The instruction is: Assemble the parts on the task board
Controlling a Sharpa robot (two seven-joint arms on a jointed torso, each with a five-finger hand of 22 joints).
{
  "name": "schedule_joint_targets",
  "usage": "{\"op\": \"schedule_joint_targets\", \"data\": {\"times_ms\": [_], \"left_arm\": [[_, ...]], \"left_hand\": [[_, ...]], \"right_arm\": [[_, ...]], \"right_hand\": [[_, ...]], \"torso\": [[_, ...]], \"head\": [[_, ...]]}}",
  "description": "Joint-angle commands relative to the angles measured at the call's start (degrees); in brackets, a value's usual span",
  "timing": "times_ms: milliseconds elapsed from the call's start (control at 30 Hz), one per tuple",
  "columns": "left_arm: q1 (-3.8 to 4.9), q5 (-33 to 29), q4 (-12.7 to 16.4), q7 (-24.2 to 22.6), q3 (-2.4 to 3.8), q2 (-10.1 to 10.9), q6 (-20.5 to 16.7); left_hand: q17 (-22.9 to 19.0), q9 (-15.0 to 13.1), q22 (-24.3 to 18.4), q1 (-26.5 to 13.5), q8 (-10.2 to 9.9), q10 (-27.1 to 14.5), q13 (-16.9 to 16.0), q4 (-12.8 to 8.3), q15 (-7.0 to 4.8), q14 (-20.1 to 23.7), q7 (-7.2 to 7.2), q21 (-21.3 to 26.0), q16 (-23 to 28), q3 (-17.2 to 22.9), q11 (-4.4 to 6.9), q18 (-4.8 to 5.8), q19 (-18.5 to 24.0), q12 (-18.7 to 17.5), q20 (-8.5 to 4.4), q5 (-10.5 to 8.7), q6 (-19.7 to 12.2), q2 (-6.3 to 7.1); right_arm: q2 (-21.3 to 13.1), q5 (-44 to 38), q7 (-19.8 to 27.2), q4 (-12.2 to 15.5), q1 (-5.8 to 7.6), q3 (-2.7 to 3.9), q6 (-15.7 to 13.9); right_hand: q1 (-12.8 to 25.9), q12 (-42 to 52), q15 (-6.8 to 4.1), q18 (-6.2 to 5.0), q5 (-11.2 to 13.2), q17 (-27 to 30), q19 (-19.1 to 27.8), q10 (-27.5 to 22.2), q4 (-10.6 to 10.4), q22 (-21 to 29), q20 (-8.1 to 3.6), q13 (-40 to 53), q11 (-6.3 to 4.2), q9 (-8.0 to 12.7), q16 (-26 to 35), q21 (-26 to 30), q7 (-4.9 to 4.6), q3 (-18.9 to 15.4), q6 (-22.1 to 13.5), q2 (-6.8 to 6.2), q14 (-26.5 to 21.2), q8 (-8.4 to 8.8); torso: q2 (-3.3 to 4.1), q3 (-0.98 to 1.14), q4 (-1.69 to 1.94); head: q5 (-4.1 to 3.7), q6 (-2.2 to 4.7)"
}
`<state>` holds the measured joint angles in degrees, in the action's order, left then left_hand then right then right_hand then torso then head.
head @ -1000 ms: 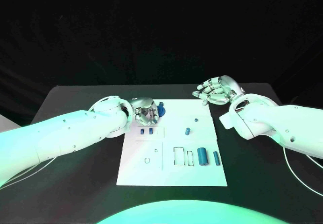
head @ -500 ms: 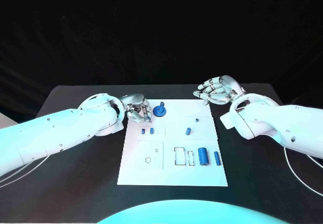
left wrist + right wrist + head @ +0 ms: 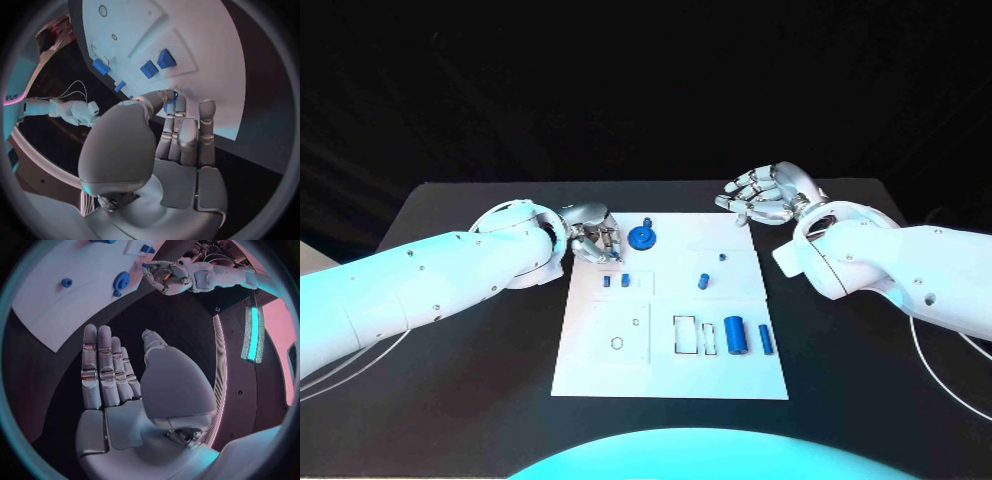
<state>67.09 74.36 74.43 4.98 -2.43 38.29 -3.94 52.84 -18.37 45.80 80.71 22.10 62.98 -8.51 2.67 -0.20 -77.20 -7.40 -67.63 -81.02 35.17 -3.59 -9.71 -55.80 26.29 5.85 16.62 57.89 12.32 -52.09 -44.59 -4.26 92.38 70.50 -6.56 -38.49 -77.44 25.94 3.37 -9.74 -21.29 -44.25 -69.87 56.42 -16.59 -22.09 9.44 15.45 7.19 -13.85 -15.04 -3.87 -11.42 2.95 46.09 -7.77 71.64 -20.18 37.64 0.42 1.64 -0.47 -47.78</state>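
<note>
Left hand (image 3: 596, 236), fingers closed on a small blue piece, has drawn off the round blue part (image 3: 642, 238); right hand (image 3: 764, 195) stays spread.

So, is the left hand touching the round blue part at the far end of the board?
Apart. In the head view a strip of white task board shows between the left hand and the round blue part.
</note>
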Motion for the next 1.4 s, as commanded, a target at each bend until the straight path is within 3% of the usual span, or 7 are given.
{"op": "schedule_joint_targets", "data": {"times_ms": [33, 800, 1400], "left_arm": [[0.00, 0.6, -0.1, 0.1, 0.00, -0.3, 1.4], [-0.03, 0.3, -0.5, -0.2, -0.26, -1.4, 1.4], [-0.03, 1.6, -1.6, 1.8, -0.70, -2.3, 5.0]], "left_hand": [[-0.1, -1.0, 0.0, -0.5, 0.2, 0.3, 0.1, -0.2, 0.00, -0.3, 0.04, 0.3, -0.2, -0.1, 0.02, -0.10, 0.1, -0.3, 0.09, 0.22, 0.2, -0.02], [-0.2, -1.0, 0.0, -0.6, 0.2, 0.3, 0.1, -0.2, 0.00, -0.2, 0.04, 0.3, -0.1, -0.1, 0.02, -0.08, 0.1, -0.4, 0.10, 0.20, 0.2, -0.04], [-0.3, -1.1, -0.1, -0.6, 0.1, 0.4, 0.1, -0.3, 0.00, -0.2, 0.04, 0.3, -0.1, 0.0, 0.03, -0.09, 0.1, -0.6, 0.09, 0.16, 0.2, -0.15]], "right_arm": [[0.0, -0.6, 0.7, 0.0, -0.04, 0.01, 0.8], [0.1, -0.6, 0.7, 0.0, -0.05, 0.01, 0.8], [0.0, -0.6, 0.6, 0.1, -0.05, 0.01, 0.9]], "right_hand": [[-0.3, -0.1, 0.08, -0.76, -0.3, 0.1, 0.3, 0.3, 0.0, 0.0, 0.11, -0.1, 0.16, 0.0, 0.3, 0.0, -0.18, 0.3, 0.1, 0.03, -0.2, -0.22], [-0.3, -0.2, 0.08, -0.76, -0.3, 0.1, 0.3, 0.4, 0.0, 0.2, 0.11, -0.2, 0.16, 0.1, 0.4, 0.0, -0.18, 0.3, 0.1, -0.01, -0.2, -0.22], [-0.3, -0.2, 0.08, -0.76, -0.3, 0.1, 0.3, 0.4, 0.0, 0.2, 0.11, -0.2, 0.16, 0.1, 0.4, 0.0, -0.18, 0.3, 0.1, -0.01, -0.2, -0.22]], "torso": [[-0.01, 0.01, 0.00], [-0.01, 0.01, 0.01], [0.00, 0.03, -0.01]], "head": [[-0.03, -0.05], [-0.17, -0.15], [-0.41, -0.40]]}}
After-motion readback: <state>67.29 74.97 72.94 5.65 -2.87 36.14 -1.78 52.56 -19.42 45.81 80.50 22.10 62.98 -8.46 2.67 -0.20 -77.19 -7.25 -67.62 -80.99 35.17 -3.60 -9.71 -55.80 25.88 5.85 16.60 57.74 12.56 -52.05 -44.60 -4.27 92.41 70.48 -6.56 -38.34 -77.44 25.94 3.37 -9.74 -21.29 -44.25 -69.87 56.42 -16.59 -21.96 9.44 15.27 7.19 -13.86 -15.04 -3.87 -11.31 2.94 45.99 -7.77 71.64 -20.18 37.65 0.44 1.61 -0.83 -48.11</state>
